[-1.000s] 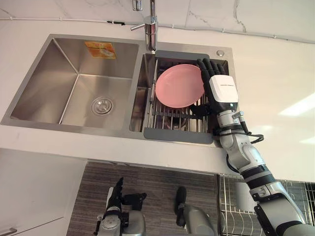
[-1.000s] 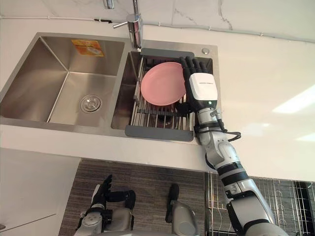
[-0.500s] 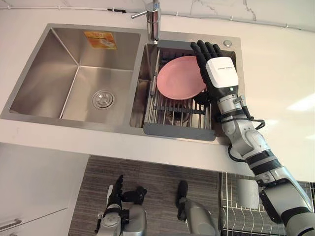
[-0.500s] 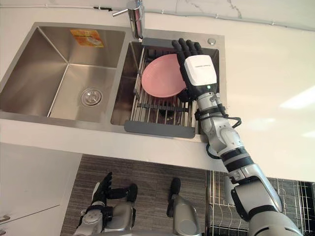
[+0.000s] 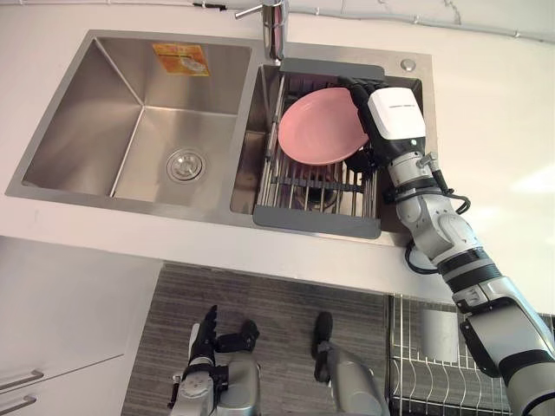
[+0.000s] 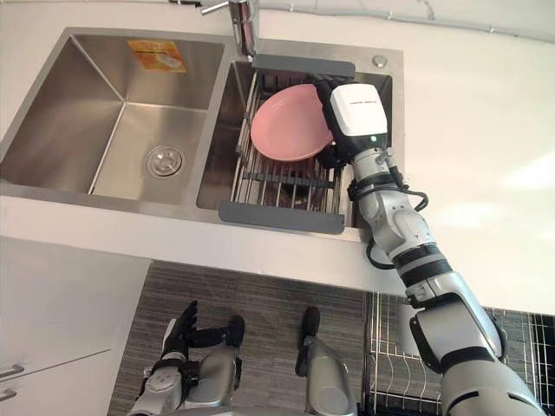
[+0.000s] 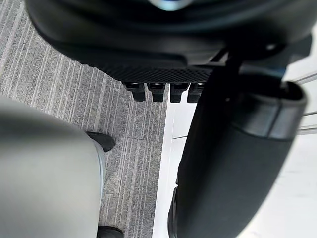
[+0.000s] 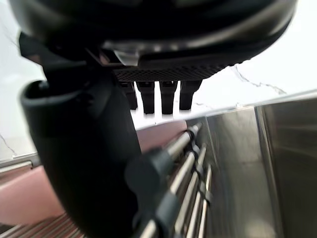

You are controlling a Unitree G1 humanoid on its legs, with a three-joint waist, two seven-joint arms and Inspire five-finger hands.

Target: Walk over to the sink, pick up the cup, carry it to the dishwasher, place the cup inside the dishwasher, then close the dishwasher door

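Cup is what I look for and cannot pick out: a dark shape [image 5: 359, 161] sits just under the plate's lower right rim, beside the right hand's thumb, and I cannot tell whether it is a cup or part of the hand.

The sink [image 5: 52, 186] has two basins set in a white counter [image 5: 486, 113]. The left basin holds a drain [image 5: 185, 165] and a yellow sticker [image 5: 180, 59] on its far wall. The right basin carries a wire rack [image 5: 312, 186] with a pink plate [image 5: 316, 130] lying tilted on it, below the tap [image 5: 275, 26].

The right hand [image 5: 396, 123] is over the right basin, at the plate's right edge. Its fingers [image 8: 161, 96] are starting to curl and reach over the plate's rim; the thumb [image 8: 84, 163] stands apart from them on the near side, with the plate and the rack bars showing past it. The hand is not closed on anything that I can see.

The left hand [image 5: 203, 338] hangs low over the grey floor [image 5: 277, 303] in front of the white cabinet [image 5: 61, 321], fingers straight and holding nothing. A wire basket [image 5: 416, 381] shows at the lower right, under the counter.
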